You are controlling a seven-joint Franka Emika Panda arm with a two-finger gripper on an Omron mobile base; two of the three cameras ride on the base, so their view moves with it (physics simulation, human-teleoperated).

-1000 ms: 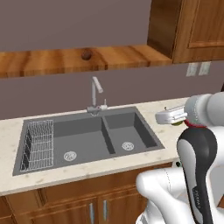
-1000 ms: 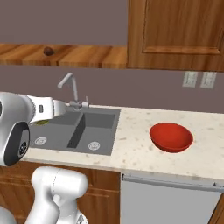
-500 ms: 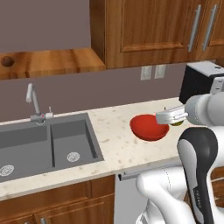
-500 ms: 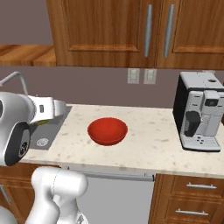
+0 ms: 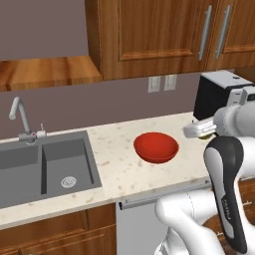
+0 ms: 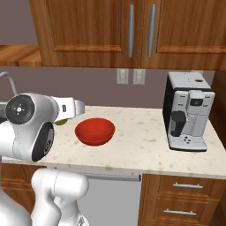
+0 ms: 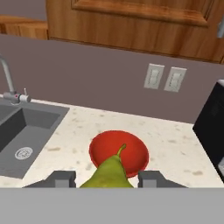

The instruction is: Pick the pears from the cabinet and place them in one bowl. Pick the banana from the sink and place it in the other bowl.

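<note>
Pincer [image 7: 105,179] clamps yellow-green pear [image 7: 109,174], stem pointing toward glossy red round bowl [image 7: 118,155]. Bowl sits on speckled beige stone surface [image 5: 119,169], between dark grey double-basin sink [image 5: 42,167] and black-and-silver coffee machine [image 6: 187,111]. Pear is near bowl's front side, held above surface.

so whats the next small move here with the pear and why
Probably carry the pincer forward until it is over the red bowl, then lower. The yellow-green pear sits between the fingers, stem pointing ahead, and the hand view shows the bowl ahead of the pear rather than under it. In the left base view the hand hangs to the bowl's right, over the counter, so releasing now would likely miss.
</note>
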